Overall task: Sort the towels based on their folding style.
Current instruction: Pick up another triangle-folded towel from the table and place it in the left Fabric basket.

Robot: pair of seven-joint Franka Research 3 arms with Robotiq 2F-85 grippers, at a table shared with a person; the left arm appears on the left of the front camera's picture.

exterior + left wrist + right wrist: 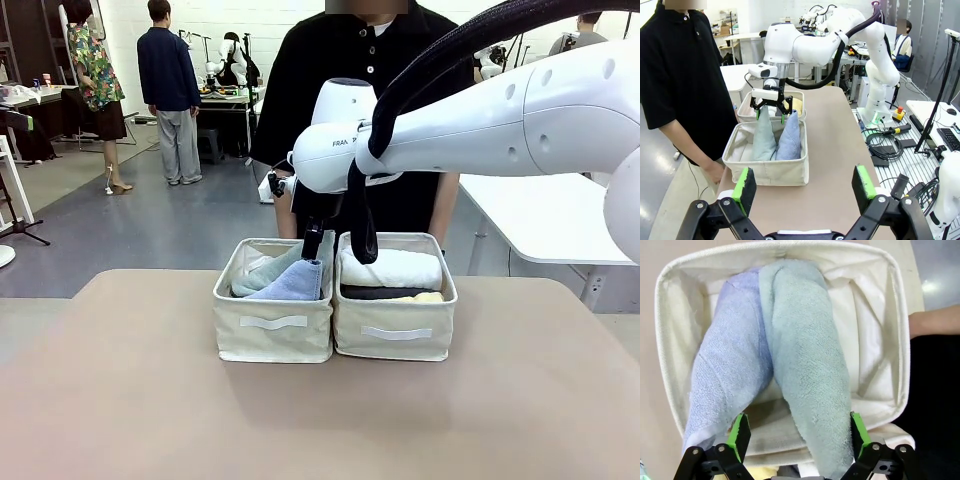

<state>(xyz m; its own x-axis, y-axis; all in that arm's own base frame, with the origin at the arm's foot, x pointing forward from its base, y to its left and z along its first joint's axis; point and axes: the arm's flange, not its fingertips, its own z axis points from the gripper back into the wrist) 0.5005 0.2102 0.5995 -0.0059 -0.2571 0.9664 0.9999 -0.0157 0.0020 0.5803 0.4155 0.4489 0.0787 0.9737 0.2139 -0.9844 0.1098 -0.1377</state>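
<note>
i see the right gripper (796, 436) spread wide above the pale teal terry cone towel (807, 365), gripping nothing; left gripper (806, 186) likewise wide, empty.

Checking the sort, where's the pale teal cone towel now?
The pale teal towel stands in the left bin, beside the light blue towel, under the open right gripper.

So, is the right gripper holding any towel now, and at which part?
Nothing is held. The right gripper stands open above the pale teal towel and the light blue towel, both lying in the bin.
</note>
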